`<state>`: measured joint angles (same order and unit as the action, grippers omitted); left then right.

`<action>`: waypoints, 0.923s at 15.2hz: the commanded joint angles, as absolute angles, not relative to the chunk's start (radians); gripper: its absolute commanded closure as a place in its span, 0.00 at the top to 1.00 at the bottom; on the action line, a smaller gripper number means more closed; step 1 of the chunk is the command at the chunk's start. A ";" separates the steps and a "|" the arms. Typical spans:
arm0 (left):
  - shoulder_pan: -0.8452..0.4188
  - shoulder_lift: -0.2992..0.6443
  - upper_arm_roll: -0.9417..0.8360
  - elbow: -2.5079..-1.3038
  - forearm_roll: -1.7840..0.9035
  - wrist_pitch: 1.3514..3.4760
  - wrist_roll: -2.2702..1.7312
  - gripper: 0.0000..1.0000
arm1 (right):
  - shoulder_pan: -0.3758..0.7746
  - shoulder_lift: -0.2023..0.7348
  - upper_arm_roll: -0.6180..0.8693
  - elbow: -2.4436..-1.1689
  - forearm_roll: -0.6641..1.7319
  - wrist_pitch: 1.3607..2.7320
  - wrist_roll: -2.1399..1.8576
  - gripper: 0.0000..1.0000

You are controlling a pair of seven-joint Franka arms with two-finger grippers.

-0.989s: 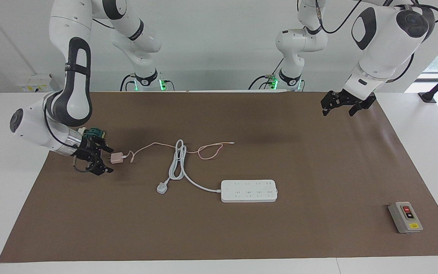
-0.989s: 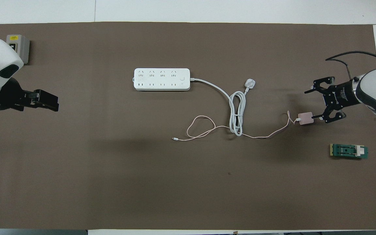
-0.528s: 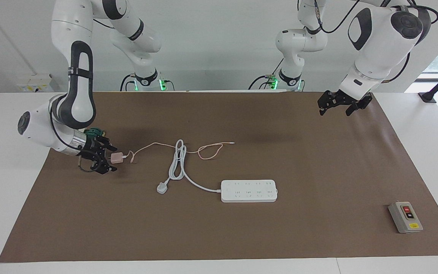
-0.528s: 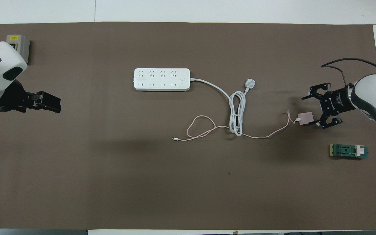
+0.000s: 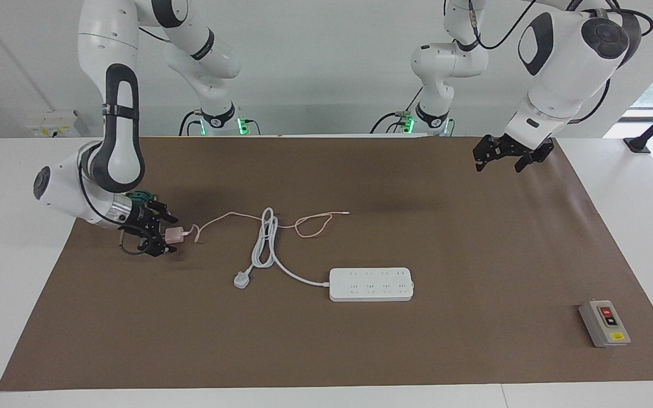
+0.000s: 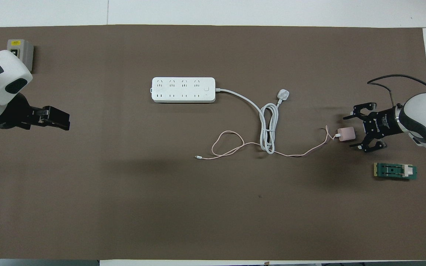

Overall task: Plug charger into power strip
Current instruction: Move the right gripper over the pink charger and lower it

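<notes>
**Right end effector open around the charger near the desk's edge**

The right end effector (image 5: 159, 234) is sitting low at the right arm's end of the desk (image 5: 474, 243), its fingers spread wide with the one pink charger (image 6: 346, 133) lying between them on the brown mat; no finger is visibly pressing on it. The charger's thin cable (image 6: 235, 142) is trailing toward the middle, crossing the coiled white cord (image 6: 268, 125). The one power strip (image 5: 371, 284) is lying flat mid-desk, farther from the robots than the charger, with bare mat all around it. The left end effector (image 5: 502, 154) is waiting in the air over the left arm's end, fingers apart. One grey button box (image 5: 604, 323) is sitting near that end's farther corner; one green part (image 6: 395, 171) is lying near the right end effector.
</notes>
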<state>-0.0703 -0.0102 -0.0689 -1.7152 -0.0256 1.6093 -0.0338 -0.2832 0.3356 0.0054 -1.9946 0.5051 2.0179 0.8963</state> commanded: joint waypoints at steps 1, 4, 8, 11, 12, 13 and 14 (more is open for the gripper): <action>-0.080 -0.046 -0.061 -1.763 -0.020 1.644 -0.037 1.00 | -0.319 0.302 0.014 -2.040 0.537 2.037 0.841 1.00; -0.080 -0.051 -0.061 -1.778 -0.020 1.680 -0.040 1.00 | -0.322 0.296 0.015 -2.057 0.538 2.049 0.818 1.00; -0.080 -0.057 -0.061 -1.789 -0.020 1.680 -0.040 1.00 | -0.321 0.295 0.015 -2.069 0.568 2.066 0.818 1.00; -0.080 -0.058 -0.061 -1.790 -0.020 1.677 -0.040 1.00 | -0.316 0.296 0.015 -2.071 0.569 2.081 0.818 1.00; -0.080 -0.058 -0.061 -1.790 -0.020 1.675 -0.040 1.00 | -0.311 0.296 0.015 -2.082 0.569 2.097 0.818 1.00; -0.080 -0.058 -0.061 -1.790 -0.020 1.674 -0.040 1.00 | -0.310 0.296 0.015 -2.086 0.569 2.106 0.818 1.00; -0.080 -0.058 -0.061 -1.790 -0.020 1.674 -0.040 1.00 | -0.308 0.295 0.015 -2.088 0.569 2.106 0.818 0.99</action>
<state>-0.0704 -0.0224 -0.0689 -1.7481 -0.0256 1.6530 -0.0338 -0.3065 0.3227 0.0086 -2.0452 0.5394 2.0723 0.8495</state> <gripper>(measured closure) 0.000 0.000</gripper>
